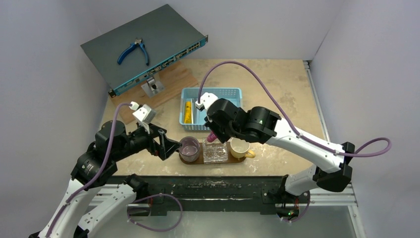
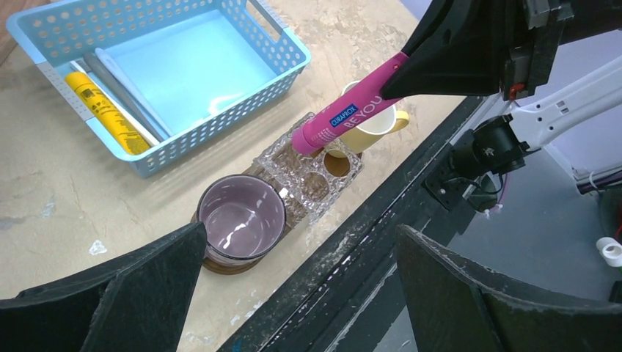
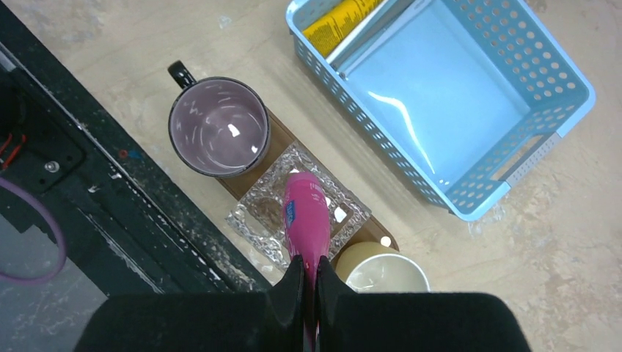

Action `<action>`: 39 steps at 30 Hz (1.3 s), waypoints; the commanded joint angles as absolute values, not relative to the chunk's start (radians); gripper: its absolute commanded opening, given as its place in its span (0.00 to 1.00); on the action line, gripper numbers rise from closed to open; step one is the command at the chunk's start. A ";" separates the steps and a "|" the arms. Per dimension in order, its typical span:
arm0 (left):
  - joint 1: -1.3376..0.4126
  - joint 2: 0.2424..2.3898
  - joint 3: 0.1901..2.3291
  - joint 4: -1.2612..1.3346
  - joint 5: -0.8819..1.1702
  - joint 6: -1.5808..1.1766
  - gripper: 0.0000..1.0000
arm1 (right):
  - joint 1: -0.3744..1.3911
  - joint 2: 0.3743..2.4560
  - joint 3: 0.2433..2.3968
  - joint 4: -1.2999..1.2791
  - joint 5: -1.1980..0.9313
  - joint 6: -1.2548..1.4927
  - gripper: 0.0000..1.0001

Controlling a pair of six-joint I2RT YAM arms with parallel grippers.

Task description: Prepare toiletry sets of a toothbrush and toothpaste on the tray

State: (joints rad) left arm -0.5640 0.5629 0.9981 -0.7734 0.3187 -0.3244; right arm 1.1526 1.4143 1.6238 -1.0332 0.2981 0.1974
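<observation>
Placement: right gripper (image 3: 309,273), clamped on magenta-pink toothpaste tube (image 3: 306,216), must seat it in clear glass holder (image 3: 253,220); left gripper (image 2: 301,229) gapes empty.

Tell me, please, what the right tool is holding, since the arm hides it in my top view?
Observer: The right tool is shut on a pink tube, whose lower end is still above the glass holder.
Operator: Thank you. What lies beside the yellow tube in the basket?
Observer: Pale brushes lie alongside the yellow tube, against one wall of the basket.
Operator: And is the left tool free?
Observer: Yes, the left tool is open and holds nothing.
</observation>
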 commanded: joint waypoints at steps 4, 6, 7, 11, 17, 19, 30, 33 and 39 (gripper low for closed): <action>-0.563 0.538 0.984 -0.759 0.269 -0.293 1.00 | 1.158 1.456 1.686 -1.078 0.340 0.195 0.00; -0.562 0.533 0.978 -0.763 0.264 -0.294 1.00 | 1.158 1.468 1.684 -1.077 0.336 0.191 0.00; -0.563 0.531 0.976 -0.763 0.262 -0.294 1.00 | 1.157 1.473 1.684 -1.076 0.335 0.190 0.00; -0.563 0.529 0.974 -0.767 0.260 -0.295 1.00 | 1.158 1.497 1.685 -1.069 0.330 0.187 0.00; -0.562 0.530 0.971 -0.769 0.261 -0.292 1.00 | 1.158 1.518 1.679 -1.056 0.326 0.187 0.00; -0.563 0.530 0.971 -0.770 0.263 -0.291 1.00 | 1.157 1.523 1.674 -1.054 0.325 0.187 0.00; -0.563 0.531 0.969 -0.771 0.268 -0.291 1.00 | 1.158 1.550 1.632 -1.001 0.293 0.182 0.00; -0.563 0.531 0.970 -0.771 0.268 -0.292 1.00 | 1.158 1.565 1.621 -0.986 0.288 0.178 0.00; -0.563 0.535 0.968 -0.772 0.268 -0.291 1.00 | 1.157 1.592 1.604 -0.964 0.291 0.167 0.00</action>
State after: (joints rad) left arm -0.5640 0.5354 0.9703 -0.7940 0.2722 -0.3103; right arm 1.1530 1.5841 1.6100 -1.0142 0.2939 0.1879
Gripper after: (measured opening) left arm 0.998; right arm 0.023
